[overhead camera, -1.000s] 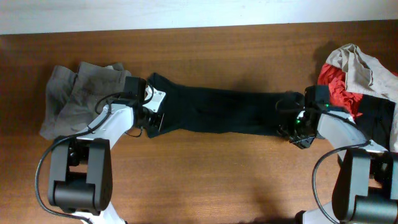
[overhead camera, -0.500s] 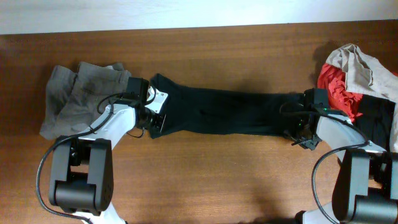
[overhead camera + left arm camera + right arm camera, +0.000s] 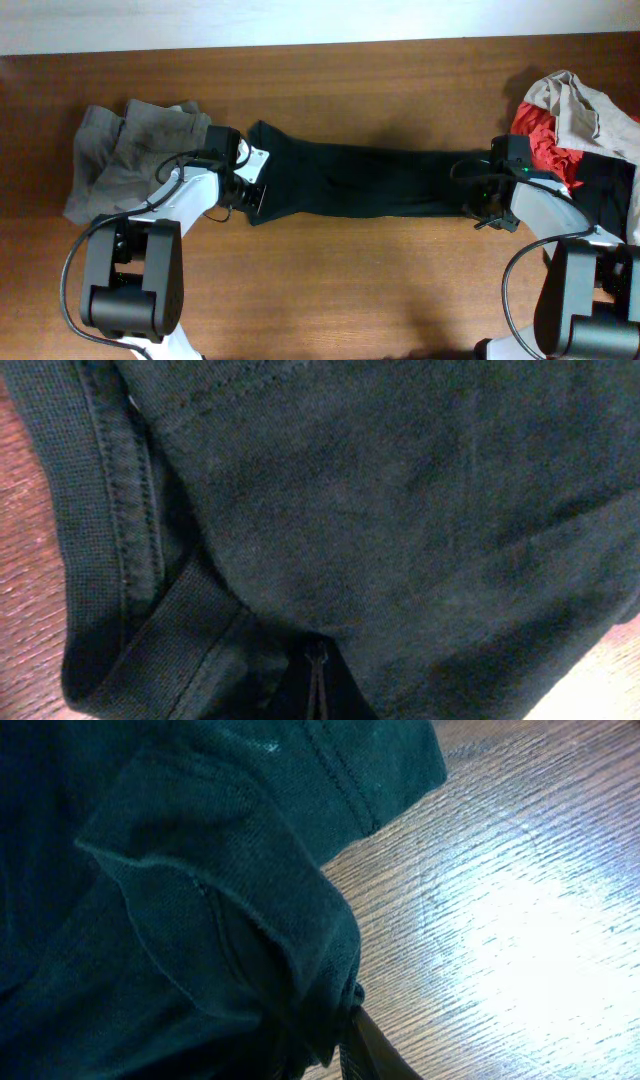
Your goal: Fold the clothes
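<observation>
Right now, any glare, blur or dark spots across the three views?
Overhead: even light, sharp, no glare on the brown wooden table. Left wrist: black knit garment fills frame, dim, low contrast. Right wrist: strong glare on the table, nearest fabric soft.

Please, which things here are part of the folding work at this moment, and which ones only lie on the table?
In the job now: black garment, stretched between the left gripper and right gripper, both pinching it.
Only lying about: grey trousers at the left; pile of red, beige and black clothes at the right; both on the table.
</observation>
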Tool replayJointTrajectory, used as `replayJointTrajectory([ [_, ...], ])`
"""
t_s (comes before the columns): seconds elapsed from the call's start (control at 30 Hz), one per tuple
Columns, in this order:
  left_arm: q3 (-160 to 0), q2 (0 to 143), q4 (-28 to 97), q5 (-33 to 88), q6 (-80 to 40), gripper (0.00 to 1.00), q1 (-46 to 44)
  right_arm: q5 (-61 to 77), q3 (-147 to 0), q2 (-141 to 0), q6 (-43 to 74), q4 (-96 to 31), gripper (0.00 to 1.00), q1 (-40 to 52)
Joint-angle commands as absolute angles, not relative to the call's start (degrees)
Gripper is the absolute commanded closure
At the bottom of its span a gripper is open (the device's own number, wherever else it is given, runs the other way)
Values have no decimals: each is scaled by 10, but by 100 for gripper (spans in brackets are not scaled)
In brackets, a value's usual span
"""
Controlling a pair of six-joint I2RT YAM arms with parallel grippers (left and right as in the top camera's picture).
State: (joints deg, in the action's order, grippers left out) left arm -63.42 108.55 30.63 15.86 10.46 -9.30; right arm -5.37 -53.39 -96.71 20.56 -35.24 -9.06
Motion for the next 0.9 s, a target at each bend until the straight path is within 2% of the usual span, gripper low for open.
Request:
replayJointTrajectory([
  [0.0, -629, 1101, 308, 152, 100, 100, -93, -67, -546, -968, 193, -351, 80, -80],
  [0.1, -629, 1116, 303, 144, 98, 100, -93, -87, -546, -968, 192, -356, 80, -77],
  [0.43, -629, 1155, 298, 111, 66, 100, -93, -291, -561, -968, 223, -391, 79, -79],
  [0.53, -629, 1155, 295, 109, 56, 100, -91, -290, -583, -968, 192, -372, 76, -79],
  [0.67, -629, 1155, 294, 109, 56, 100, -87, -251, -617, -968, 93, -344, 72, -78],
  [0.87, -629, 1155, 293, 109, 50, 100, -78, -289, -631, -968, 83, -333, 63, -88],
])
